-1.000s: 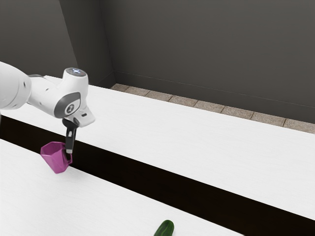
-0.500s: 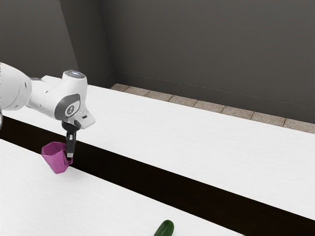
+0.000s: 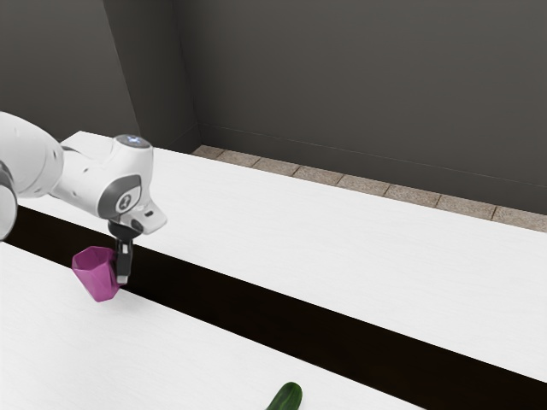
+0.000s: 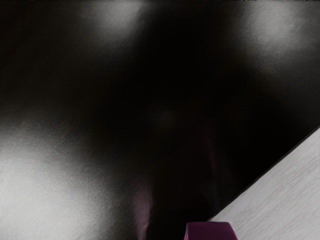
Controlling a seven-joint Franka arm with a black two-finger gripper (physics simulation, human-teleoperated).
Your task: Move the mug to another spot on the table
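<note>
Arm (image 3: 94, 179) lower than before, gripper (image 3: 123, 275) tight on tilted mug (image 3: 94, 275) at table (image 3: 171, 359) edge

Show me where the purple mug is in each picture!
Exterior view: the purple mug is at the exterior view's left, at the edge of the near white table, right beside the claw.
Wrist view: the purple mug is the purple piece just under the hand, beside the white table.
Shared landmark: the white table's edge against the dark gap.
</note>
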